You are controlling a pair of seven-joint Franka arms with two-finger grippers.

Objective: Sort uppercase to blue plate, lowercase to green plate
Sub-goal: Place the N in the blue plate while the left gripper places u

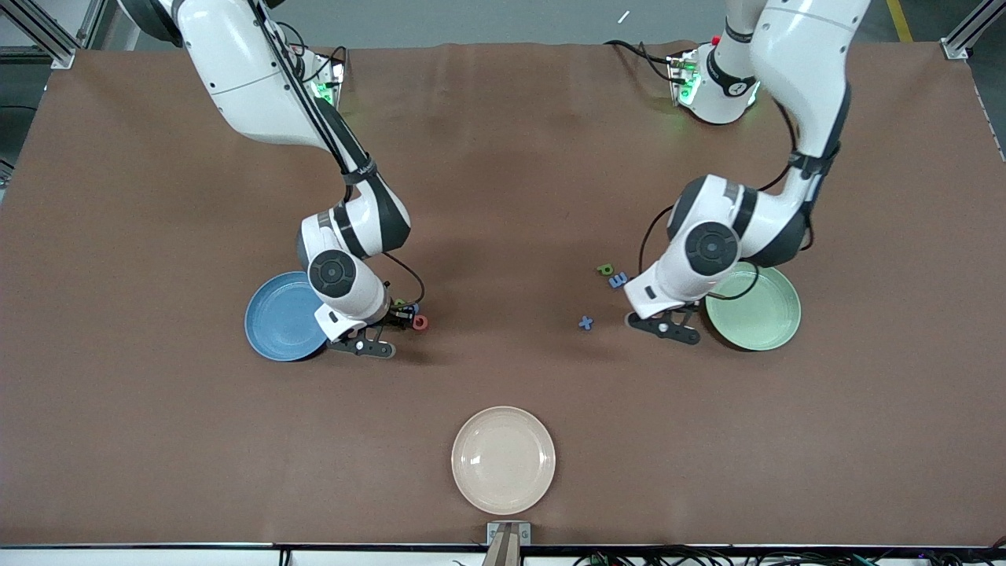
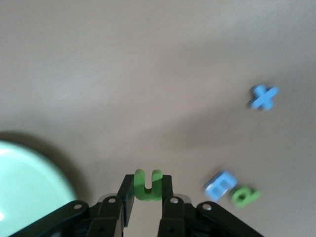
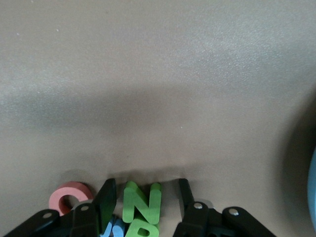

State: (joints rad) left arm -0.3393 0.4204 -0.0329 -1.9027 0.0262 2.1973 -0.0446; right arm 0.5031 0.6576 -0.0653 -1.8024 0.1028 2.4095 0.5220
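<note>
My left gripper (image 2: pixel 147 191) is shut on the green u (image 2: pixel 148 183). It is well above the table, between the blue x (image 1: pixel 585 322) and the pale green plate (image 1: pixel 766 314). The green p (image 1: pixel 604 270) and blue m (image 1: pixel 618 280) lie close by. My right gripper (image 3: pixel 144 198) is open and low beside the blue plate (image 1: pixel 275 318). Its fingers (image 3: pixel 105 201) straddle the green N (image 3: pixel 142 202), with a gap on one side. The green B (image 3: pixel 141 231) and blue G (image 3: pixel 114 230) lie against the N. The red ring O (image 3: pixel 70 196) lies just outside one finger.
A cream plate (image 1: pixel 503 460) sits near the table's front edge, midway between the two arms. The blue plate's rim (image 3: pixel 313 192) shows in the right wrist view and the green plate's rim (image 2: pixel 29 190) in the left wrist view. The table is brown.
</note>
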